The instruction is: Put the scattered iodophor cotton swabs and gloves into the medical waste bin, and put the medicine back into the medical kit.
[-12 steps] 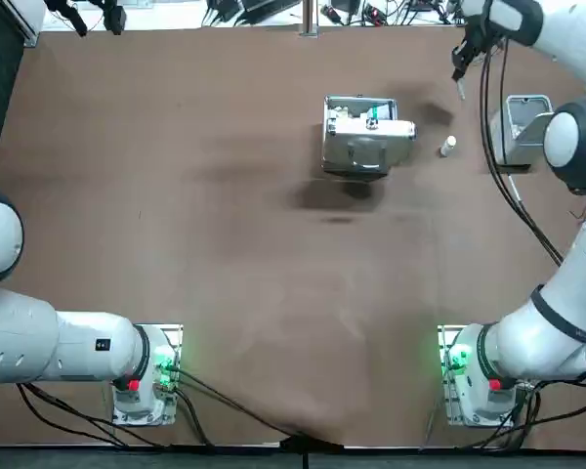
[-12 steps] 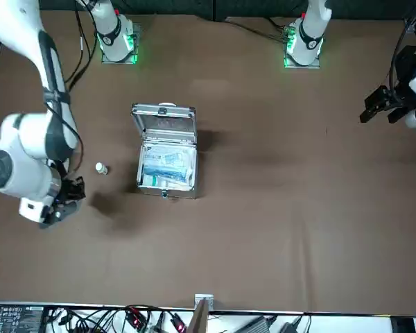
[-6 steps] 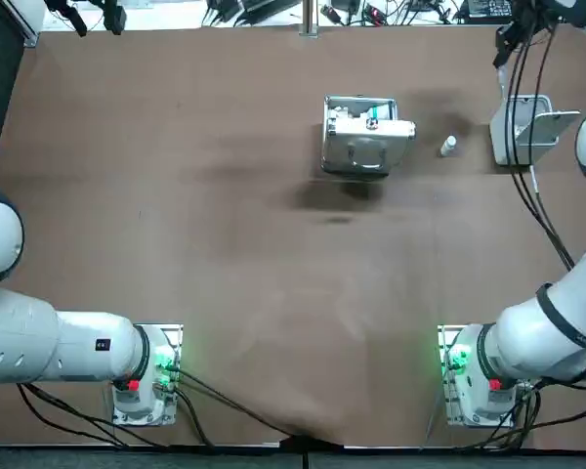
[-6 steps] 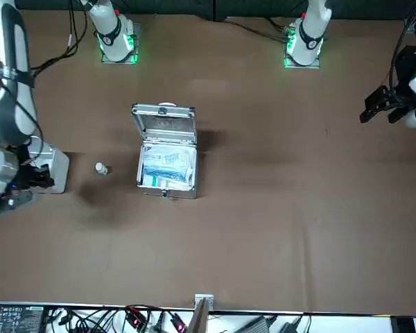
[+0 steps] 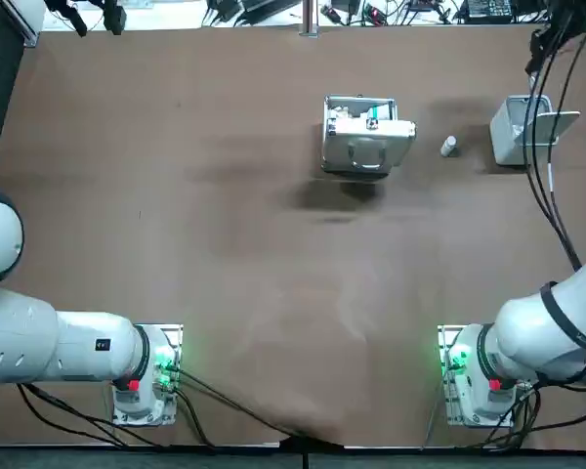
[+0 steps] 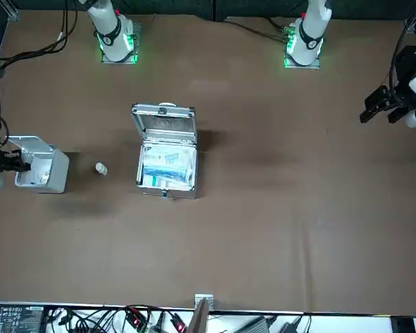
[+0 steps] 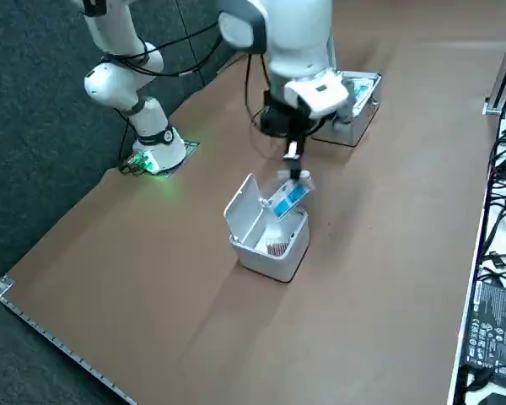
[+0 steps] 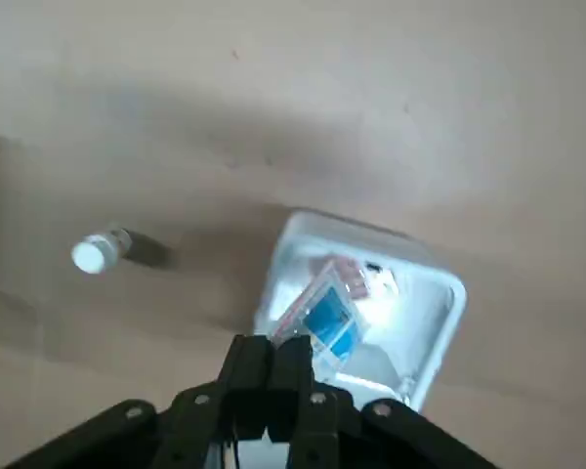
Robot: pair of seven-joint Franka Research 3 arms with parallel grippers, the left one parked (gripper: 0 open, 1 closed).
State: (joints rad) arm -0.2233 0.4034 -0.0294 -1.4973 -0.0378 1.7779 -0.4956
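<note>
**Swab packet poised over the open waste bin**

Brown all over, the table [image 5: 225,244] was viewed from overhead, and three things were ranged along its far side. At the left the medical kit [image 5: 363,137] was seen open. Just right of it, and apart from it, the medicine bottle [image 5: 449,146] was laid on its side. Further right the waste bin [image 5: 505,137] was stood with its lid [image 7: 246,207] tipped back. Above the bin the right claw [image 7: 296,169] was hung, its fingers [image 8: 247,369] clenched on a swab packet [image 7: 288,196], as far as could be judged.

The step in hand was judged to be the drop. It would be done best if the claw were kept centred over the bin's mouth, clear of the raised lid. The claw would also be best lowered a little before the fingers were parted, since so light and flat a packet could be expected to flutter or catch on the rim. The bottle, near the bin, was to be left undisturbed for now.

The packet was seen as a thin, flat sachet, white with a blue panel, dangled at a tilt by one edge from the fingertips. Something reddish was made out inside the bin.
</note>
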